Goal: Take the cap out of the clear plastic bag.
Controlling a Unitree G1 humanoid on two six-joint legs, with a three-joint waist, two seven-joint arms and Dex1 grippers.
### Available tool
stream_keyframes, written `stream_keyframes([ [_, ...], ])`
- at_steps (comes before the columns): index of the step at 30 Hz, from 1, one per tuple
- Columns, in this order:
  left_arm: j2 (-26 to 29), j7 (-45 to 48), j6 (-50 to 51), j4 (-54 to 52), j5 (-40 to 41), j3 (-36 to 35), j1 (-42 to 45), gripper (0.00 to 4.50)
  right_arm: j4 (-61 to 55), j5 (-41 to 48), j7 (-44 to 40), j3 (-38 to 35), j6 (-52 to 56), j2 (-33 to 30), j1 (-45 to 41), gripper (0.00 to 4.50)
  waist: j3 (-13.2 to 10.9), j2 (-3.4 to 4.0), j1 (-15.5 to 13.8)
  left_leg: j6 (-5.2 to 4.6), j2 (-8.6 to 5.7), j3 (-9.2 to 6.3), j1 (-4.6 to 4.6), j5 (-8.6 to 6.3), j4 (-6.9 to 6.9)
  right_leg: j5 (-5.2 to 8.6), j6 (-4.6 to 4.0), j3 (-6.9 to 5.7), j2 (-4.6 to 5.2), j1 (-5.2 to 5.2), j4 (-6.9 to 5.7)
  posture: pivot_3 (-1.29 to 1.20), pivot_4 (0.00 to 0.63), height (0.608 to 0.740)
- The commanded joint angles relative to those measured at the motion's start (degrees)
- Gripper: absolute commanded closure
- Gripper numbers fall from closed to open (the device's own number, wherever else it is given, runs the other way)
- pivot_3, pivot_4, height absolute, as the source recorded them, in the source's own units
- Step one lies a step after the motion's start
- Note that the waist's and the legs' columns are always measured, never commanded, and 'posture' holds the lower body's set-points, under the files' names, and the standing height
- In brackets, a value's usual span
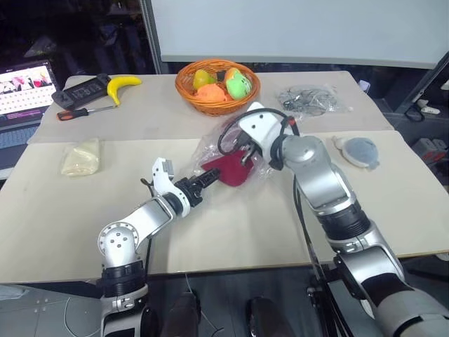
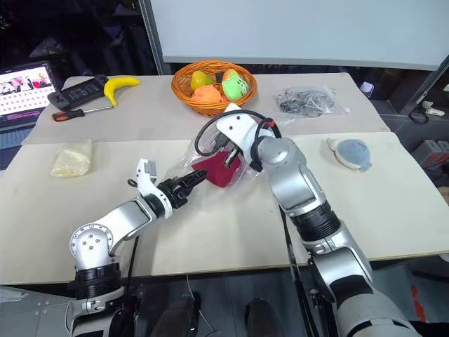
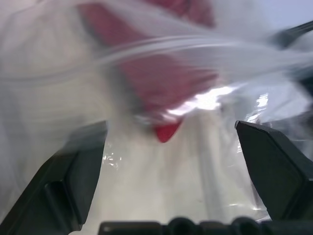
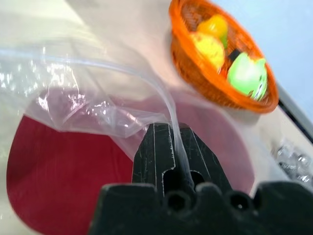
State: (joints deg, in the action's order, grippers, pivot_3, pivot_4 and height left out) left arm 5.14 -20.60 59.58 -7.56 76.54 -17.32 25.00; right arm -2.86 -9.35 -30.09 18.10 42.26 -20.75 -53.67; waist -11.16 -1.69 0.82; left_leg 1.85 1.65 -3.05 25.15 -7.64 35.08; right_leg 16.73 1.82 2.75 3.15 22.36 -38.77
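Observation:
The clear plastic bag (image 1: 219,144) hangs lifted over the table's middle, with the dark red cap (image 1: 229,170) inside it. My right gripper (image 4: 167,131) is shut on the bag's upper film, just above the cap; it is also in the left eye view, right gripper (image 1: 247,156). My left gripper (image 1: 210,177) is open and points at the bag's near lower edge. In the left wrist view its two fingers (image 3: 73,166) stand wide apart, with crinkled plastic and the cap (image 3: 164,73) right in front.
An orange basket (image 1: 210,105) of fruit stands behind the bag. A banana (image 1: 123,86), a screwdriver (image 1: 81,112) and a black device (image 1: 81,90) lie at the back left, and a pale yellow packet (image 1: 79,156) at the left. A bag of grey items (image 1: 309,100) and a bluish-white disc (image 1: 360,150) lie to the right.

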Motion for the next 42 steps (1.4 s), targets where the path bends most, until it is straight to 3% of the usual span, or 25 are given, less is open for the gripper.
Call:
stream_keyframes([
  [1, -1.96, 1.27, -2.12, 3.59, -0.53, 1.14, 3.17, 0.0, -3.63, 1.05, -0.3, -2.23, -1.11, 0.84, -2.62, 4.48, 0.0, 0.0, -0.02, 0.0, 0.0, 0.0, 0.0, 0.0, 0.0, 0.0, 0.0, -0.01, 0.0, -0.01, 0.01, 0.0, 0.15, 0.74],
  [5, -5.62, 5.68, -9.69, 14.77, -6.73, 0.9, 9.31, 0.0, -6.48, 2.41, -1.88, -2.05, -0.88, 1.6, -2.46, 4.48, 0.0, -0.01, -0.11, 0.01, -0.03, -0.01, 0.0, 0.01, 0.0, 0.0, 0.0, -0.03, 0.01, -0.04, 0.05, 0.0, 0.15, 0.74],
  [13, -9.66, 7.98, -16.68, 28.74, -9.87, -3.84, 18.18, 0.0, -7.0, 1.88, -2.8, -0.97, -0.59, 1.18, -1.24, 4.48, 0.01, -0.01, 0.1, 0.02, -0.04, -0.02, 0.01, 0.01, -0.09, 0.0, 0.01, -0.06, 0.02, -0.04, 0.17, 0.0, 0.15, 0.74],
  [14, -9.81, 7.83, -16.56, 28.65, -9.84, -4.19, 18.2, 0.52, -6.84, 1.69, -2.77, -0.86, -0.7, 1.08, -1.21, 4.5, 0.01, -0.01, 0.19, 0.02, -0.04, -0.02, 0.02, 0.01, -0.1, 0.0, 0.01, -0.07, 0.02, -0.03, 0.17, 0.0, 0.15, 0.74],
  [24, -10.48, 6.16, -13.01, 24.79, -8.5, -5.95, 16.4, 3.93, -6.55, 0.43, -2.83, 1.1, -1.91, 0.04, 0.79, 4.5, 0.01, -0.01, 0.22, 0.03, -0.04, -0.03, 0.02, 0.02, -0.16, 0.0, 0.01, -0.07, 0.03, -0.03, 0.22, 0.0, 0.15, 0.74],
  [29, -11.81, 2.41, -9.53, 20.86, -1.63, -8.45, 15.65, 3.93, -7.29, -0.19, -3.54, 2.73, -2.52, -0.88, 3.05, 4.5, 0.01, -0.01, 0.22, 0.03, -0.04, -0.03, 0.02, 0.01, -0.17, 0.0, 0.01, -0.06, 0.03, -0.03, 0.23, 0.0, 0.15, 0.74],
  [35, -10.42, -7.18, -4.52, 9.89, 14.95, -8.61, 10.64, 3.93, -9.34, -0.95, -4.57, 4.23, -2.7, -1.75, 5.38, 4.5, 0.0, -0.01, 0.29, 0.03, -0.03, -0.03, 0.02, 0.01, -0.18, 0.0, 0.01, -0.04, 0.06, -0.03, 0.25, 0.0, 0.15, 0.74],
  [42, 2.09, -15.78, -1.25, -1.35, 35.73, -3.62, -1.58, 3.93, -8.39, -1.61, -4.43, 4.21, -3.59, -1.59, 5.16, 4.5, 0.01, -0.01, 0.5, 0.05, 0.0, -0.07, 0.0, 0.02, -0.16, 0.0, 0.01, -0.04, 0.04, -0.03, 0.18, 0.0, 0.15, 0.74],
])
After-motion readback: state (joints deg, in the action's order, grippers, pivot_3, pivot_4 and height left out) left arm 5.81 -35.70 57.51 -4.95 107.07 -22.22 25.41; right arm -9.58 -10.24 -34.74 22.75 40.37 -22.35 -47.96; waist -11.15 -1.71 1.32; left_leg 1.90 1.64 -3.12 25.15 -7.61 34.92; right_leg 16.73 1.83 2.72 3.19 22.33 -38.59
